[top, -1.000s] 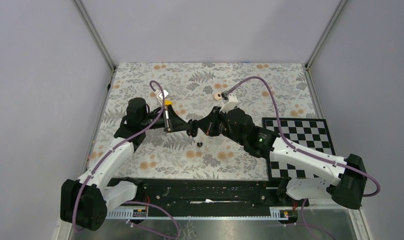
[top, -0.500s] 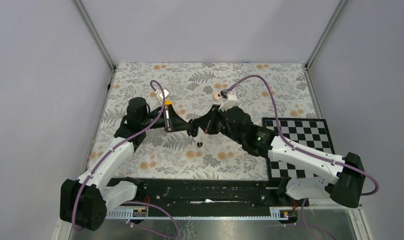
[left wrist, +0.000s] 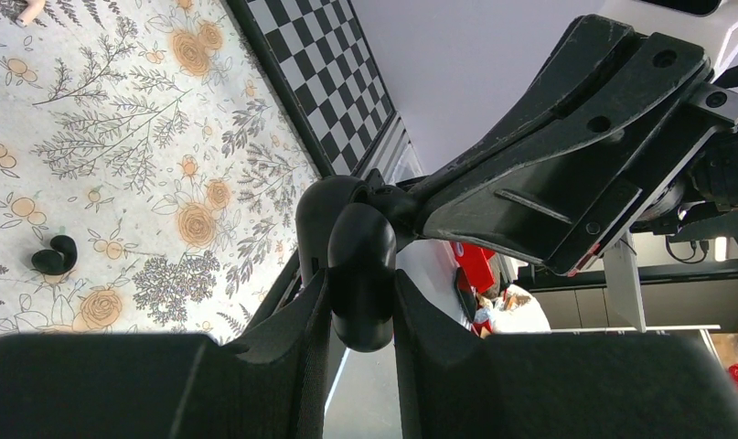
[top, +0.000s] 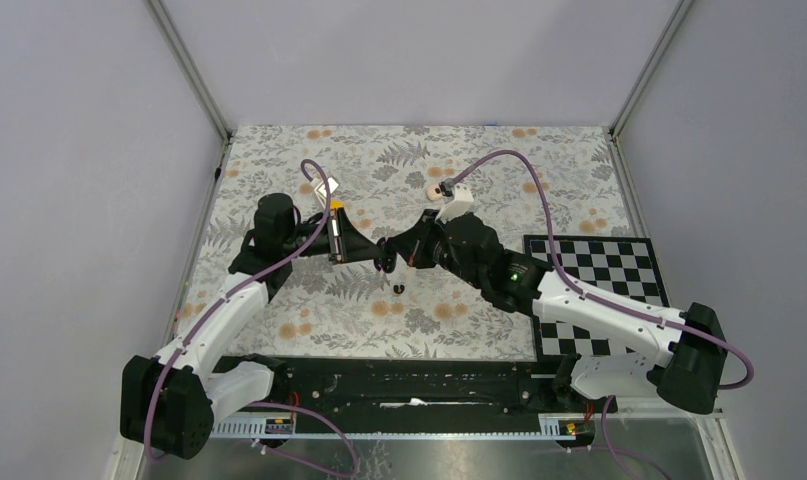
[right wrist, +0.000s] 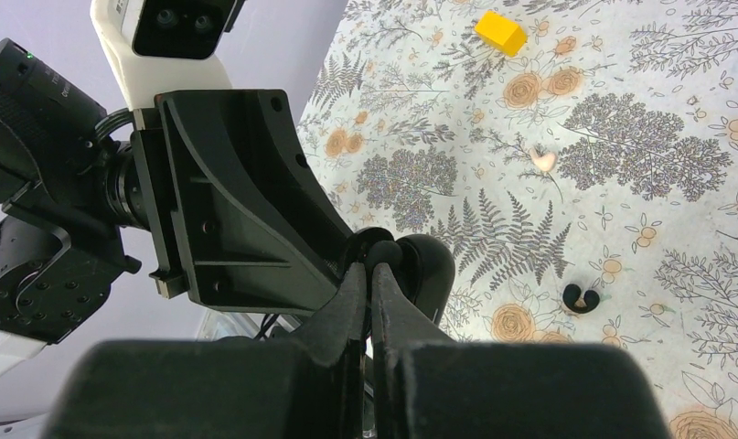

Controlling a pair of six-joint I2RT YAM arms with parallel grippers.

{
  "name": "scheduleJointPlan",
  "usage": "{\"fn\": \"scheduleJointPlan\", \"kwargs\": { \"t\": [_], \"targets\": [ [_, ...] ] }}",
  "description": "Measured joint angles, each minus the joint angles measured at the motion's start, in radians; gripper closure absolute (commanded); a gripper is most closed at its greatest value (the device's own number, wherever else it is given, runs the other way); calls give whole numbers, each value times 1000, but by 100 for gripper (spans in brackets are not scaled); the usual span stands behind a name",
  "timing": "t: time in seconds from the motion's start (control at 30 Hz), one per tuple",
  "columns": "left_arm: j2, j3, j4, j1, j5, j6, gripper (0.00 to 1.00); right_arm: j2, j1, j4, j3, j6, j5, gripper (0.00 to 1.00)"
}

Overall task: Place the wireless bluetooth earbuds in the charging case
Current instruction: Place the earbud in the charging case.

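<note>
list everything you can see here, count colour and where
floral mat: 1, grey and orange, covers the table
charging case: 1, black, held in the air, centre
earbud: 1 seen, black, on the mat, centre
yellow block: 1, yellow, on the mat
ring disc: 1, peach, far part of mat
checkerboard: 1, black and white, right of mat
left gripper: shut on the case
right gripper: shut, tip at the case

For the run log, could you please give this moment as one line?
left pincer: holds charging case | right pincer: shut, tips at case | one earbud: lying loose
</note>
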Motion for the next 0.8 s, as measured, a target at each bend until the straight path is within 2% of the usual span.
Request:
{"fn": "scheduleJointPlan", "kwargs": {
  "t": [0.8],
  "targets": [
    [1, 0, -3, 0, -24, 0, 100, 14, 2, 63, -46, 32, 12, 100]
  ]
}}
